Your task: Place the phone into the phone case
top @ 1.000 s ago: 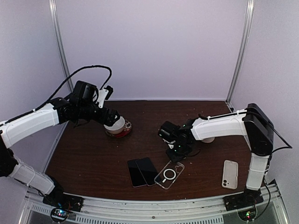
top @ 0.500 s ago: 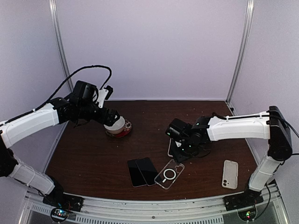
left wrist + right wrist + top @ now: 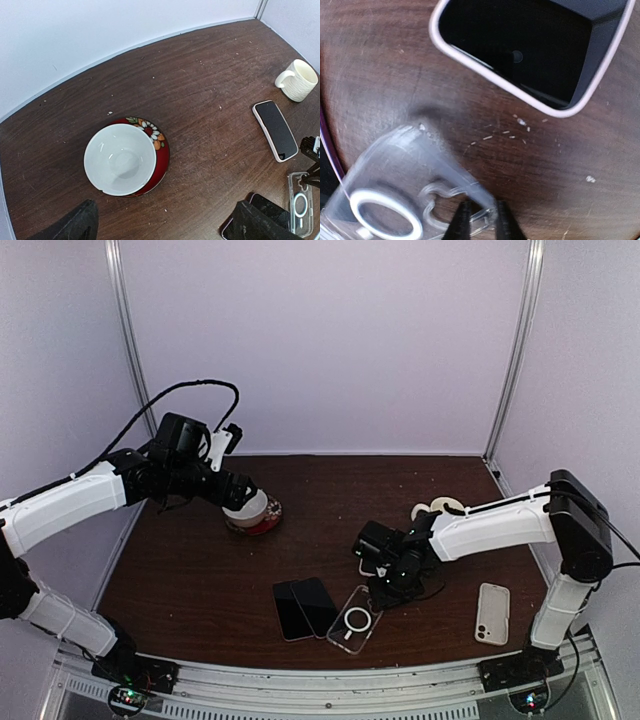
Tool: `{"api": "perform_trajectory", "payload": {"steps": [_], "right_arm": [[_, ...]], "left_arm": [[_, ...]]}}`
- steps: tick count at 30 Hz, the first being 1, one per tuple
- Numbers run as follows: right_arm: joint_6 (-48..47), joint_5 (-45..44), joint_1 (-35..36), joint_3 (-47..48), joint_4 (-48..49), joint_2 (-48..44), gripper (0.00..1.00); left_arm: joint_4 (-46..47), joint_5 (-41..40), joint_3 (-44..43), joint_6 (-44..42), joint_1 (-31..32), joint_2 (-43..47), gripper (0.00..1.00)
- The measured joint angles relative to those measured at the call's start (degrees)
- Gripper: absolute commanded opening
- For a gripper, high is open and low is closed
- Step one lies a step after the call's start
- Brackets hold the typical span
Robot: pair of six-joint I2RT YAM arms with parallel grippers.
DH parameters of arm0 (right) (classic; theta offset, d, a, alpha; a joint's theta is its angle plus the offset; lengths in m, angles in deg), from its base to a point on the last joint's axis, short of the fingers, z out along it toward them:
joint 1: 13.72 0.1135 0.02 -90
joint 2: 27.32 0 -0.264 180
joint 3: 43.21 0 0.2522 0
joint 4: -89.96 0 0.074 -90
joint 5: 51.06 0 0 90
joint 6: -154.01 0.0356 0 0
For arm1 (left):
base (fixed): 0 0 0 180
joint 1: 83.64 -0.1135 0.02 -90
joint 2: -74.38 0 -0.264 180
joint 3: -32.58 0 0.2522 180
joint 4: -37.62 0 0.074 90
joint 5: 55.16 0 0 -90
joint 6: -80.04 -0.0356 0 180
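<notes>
**Right arm grips clear case, with the phones lying just beside it**

The right gripper has its jaws drawn almost together on the near rim of the clear case, pinching the thin plastic edge. The case is tilted, its gripped end raised off the table. Seen from above, it stretches away from the jaws toward 7 o'clock, so its long axis runs roughly 1 to 7.

Two dark phones lie side by side at 9 o'clock of the case, the closer one just beside its left edge. Their long axes run nearer 11 to 5, so they are not lined up with the case. A pale-rimmed phone rests at 12 o'clock of the jaws, partly under the right arm. It appears to be cased already, so one of the dark pair is likely the phone to be fitted.

The left gripper hangs well apart at 10 o'clock, jaws spread wide and empty, over a white bowl on a red plate. A mug stands toward the back at 1 o'clock. A white slab, phone or case, lies at 3 o'clock. The right arm is by far the nearer to both case and phones.
</notes>
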Motion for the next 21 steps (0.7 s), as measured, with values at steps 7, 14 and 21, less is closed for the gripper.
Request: {"api": "perform_trajectory", "payload": {"steps": [7,14,21], "right_arm": [[-5.3,-2.8,-3.1,2.1,-4.8,0.0,0.0],[-19.3,-6.0,-8.8,6.1,-5.5,0.0,0.0],[-38.0,8.8,-8.7,9.5,-7.1,3.7,0.0]], "left_arm": [[0.0,0.0,0.0,0.0,0.0,0.0,0.98],[0.0,0.0,0.0,0.0,0.0,0.1,0.98],[0.0,-0.3,0.0,0.0,0.0,0.1,0.98]]}}
